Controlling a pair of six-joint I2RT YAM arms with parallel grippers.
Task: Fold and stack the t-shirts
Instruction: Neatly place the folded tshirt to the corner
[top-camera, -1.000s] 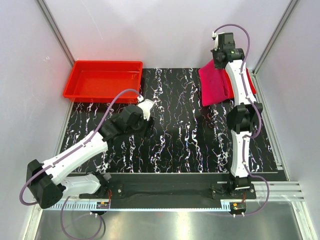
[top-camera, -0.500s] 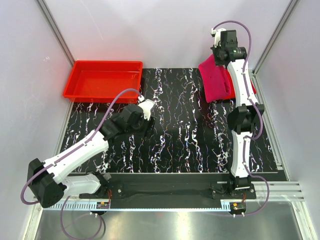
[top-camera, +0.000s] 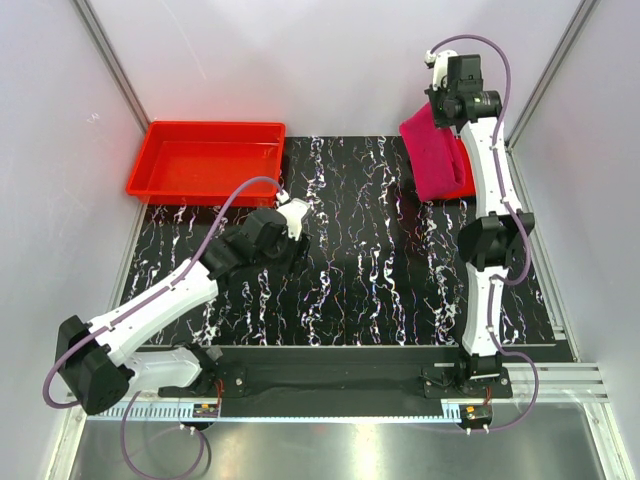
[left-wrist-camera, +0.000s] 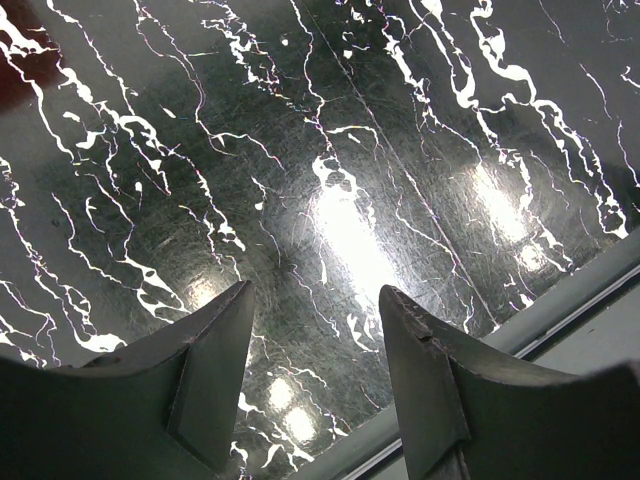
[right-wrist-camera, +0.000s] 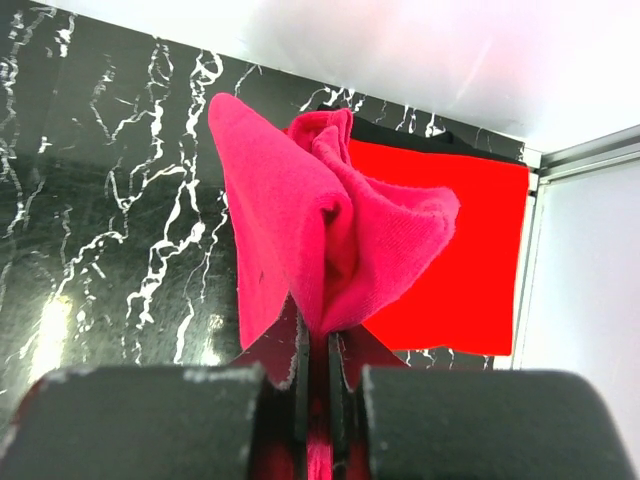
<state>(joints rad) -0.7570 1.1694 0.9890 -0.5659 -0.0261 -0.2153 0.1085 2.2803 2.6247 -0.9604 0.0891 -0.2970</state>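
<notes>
Since a second ago the right gripper (right-wrist-camera: 315, 345) has swung up toward 1 o'clock, lifting the pink t-shirt (top-camera: 435, 160) from the table (top-camera: 350, 280); it pinches a fold of that cloth, which hangs bunched, long axis running 12 to 6. Just beneath, toward 3 o'clock, the red t-shirt (right-wrist-camera: 455, 250) lies flat. Well apart at 8 o'clock the left gripper (left-wrist-camera: 315, 300) hovers spread and empty, so the right one is nearer.

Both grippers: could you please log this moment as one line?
right gripper: shut on pink t-shirt, lifted | left gripper: open, empty
</notes>
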